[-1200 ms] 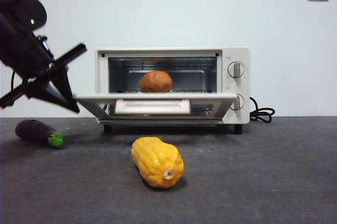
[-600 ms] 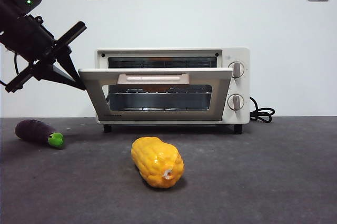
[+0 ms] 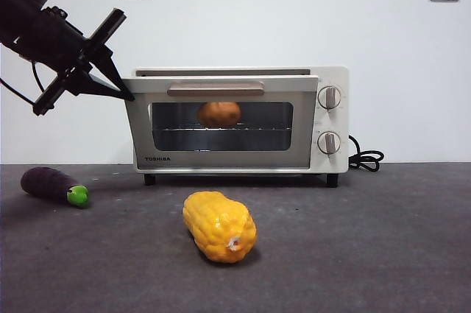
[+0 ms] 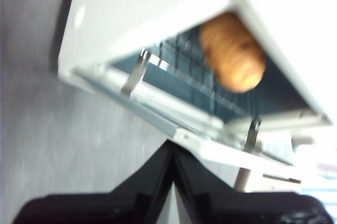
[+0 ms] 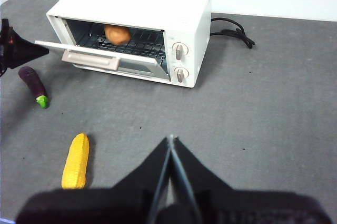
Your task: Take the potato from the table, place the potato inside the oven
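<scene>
the left tool point(image 3: 118, 85) sits at the upper left corner of the oven point(image 3: 239, 120) door, its two black jaws pressed together to a point and carrying nothing; in the front view its tip seems to touch the door's edge, though contact isn't certain. the door is nearly shut. low on the surface point(image 3: 383, 254), well left of the oven, lies a purple eggplant point(image 3: 53, 184). the potato point(image 3: 218, 114) rests on the wire rack inside the oven, behind the dark glass, so it looks as if only the closing is left. i'd judge it firm, fairly light and matte enough not to slip; a grip across its middle would suit. a yellow corn cob point(image 3: 219, 225) lies in front of the oven. the right tool point(image 5: 171, 140) hangs over the surface well off to the right, jaws together, empty.
</scene>
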